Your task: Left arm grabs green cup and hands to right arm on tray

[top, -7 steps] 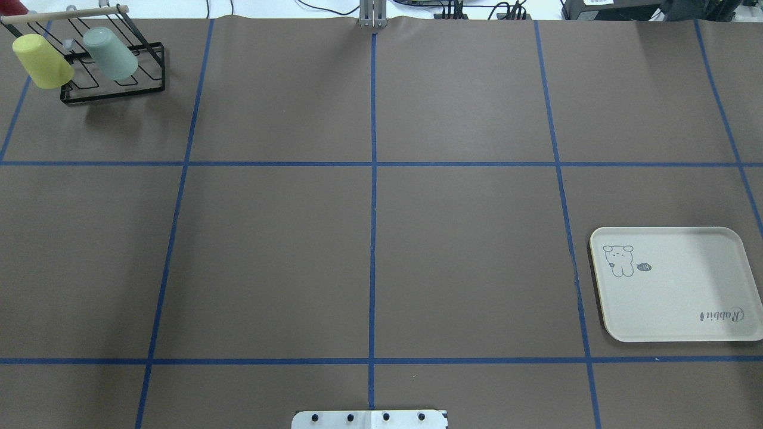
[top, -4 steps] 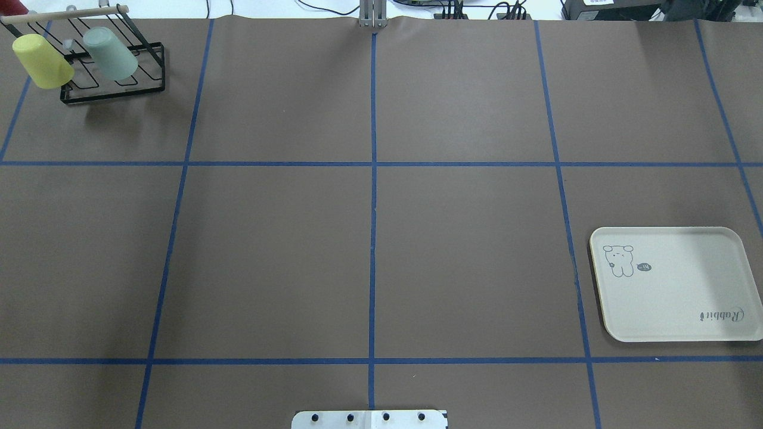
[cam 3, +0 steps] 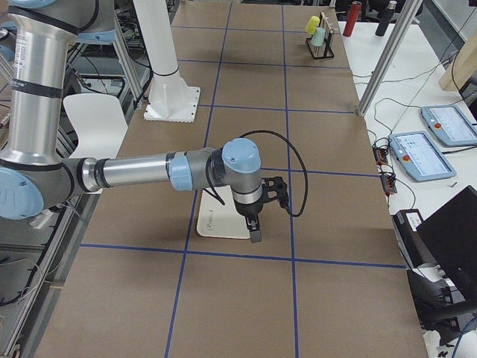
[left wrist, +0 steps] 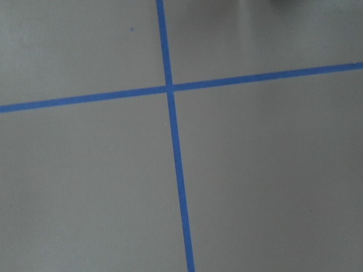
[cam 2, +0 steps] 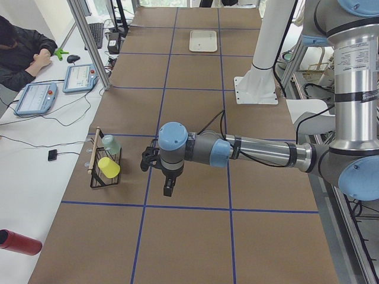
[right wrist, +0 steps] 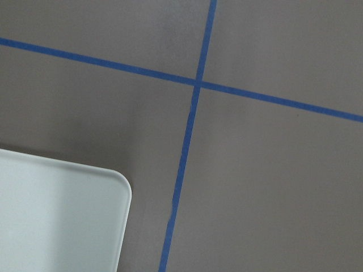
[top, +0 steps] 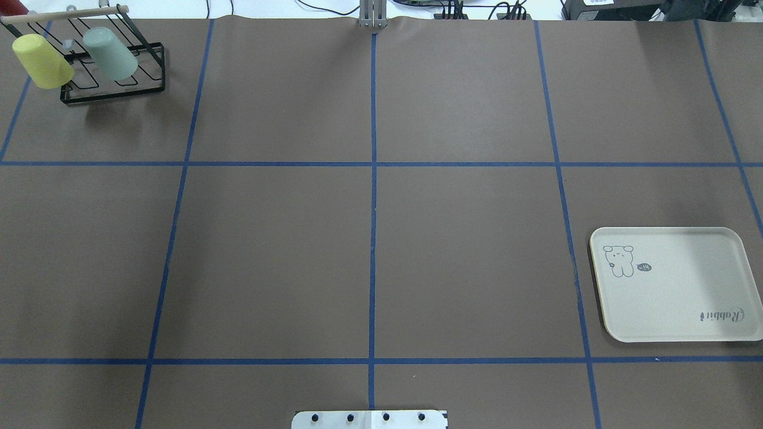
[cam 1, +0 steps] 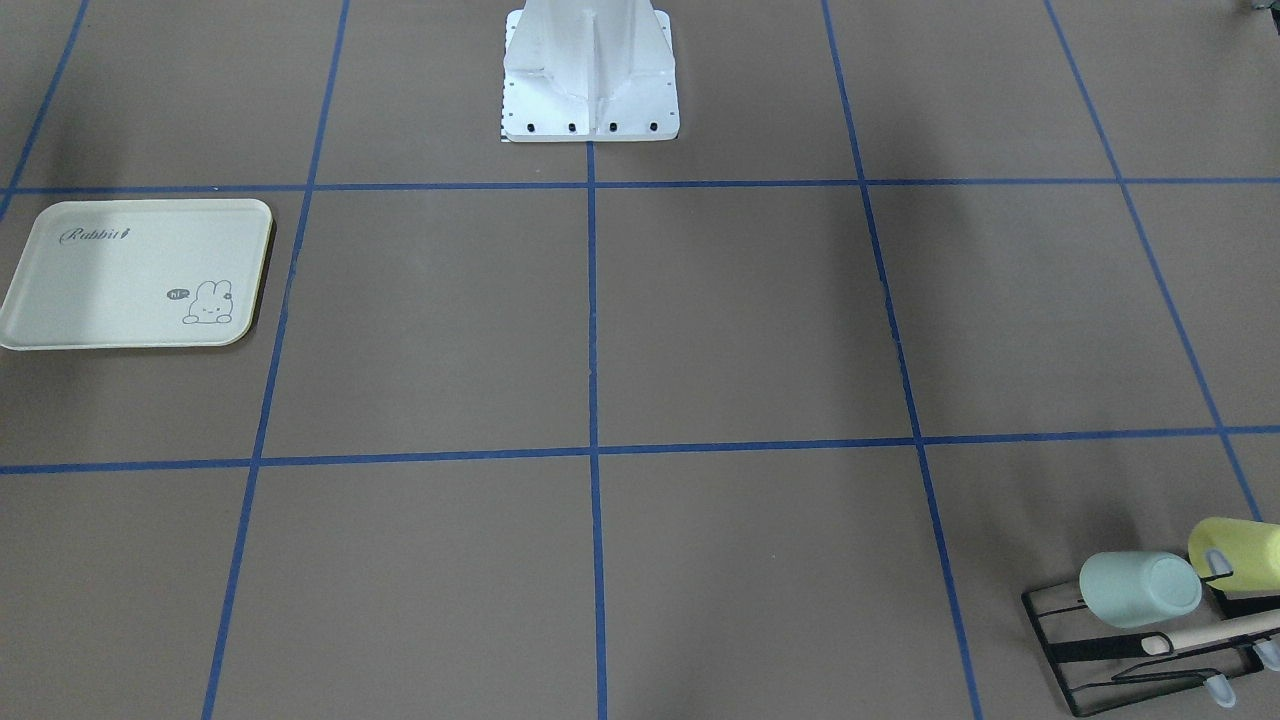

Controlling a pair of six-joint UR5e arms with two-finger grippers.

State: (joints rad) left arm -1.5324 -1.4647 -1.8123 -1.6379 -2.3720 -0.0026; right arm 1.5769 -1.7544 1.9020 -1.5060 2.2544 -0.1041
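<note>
Nothing has shifted in the overhead view since the earlier frames: cup, rack and tray lie as they did. The green cup (top: 110, 53) sits tilted on the rack (top: 113, 95) at the far left corner of the surface (top: 465, 238), just beside the yellow cup (top: 42, 61), untouched. The tray (top: 685, 298) lies bare on the right side, well apart from the rack.

The left pincer (cam 2: 169, 188) hangs pointing down near the rack but apart from it. The right pincer (cam 3: 256, 231) hangs over the tray's edge. Only the side views show either pincer, and both are wide open; neither has the cup.

Judge the step in hand as the approach, with the grasp not yet begun. For the next move, bring the left pincer across to the green cup. Set the jaws around its wall, clear of the yellow cup and the rack's wires. Then lift along the cup's tilt.
</note>
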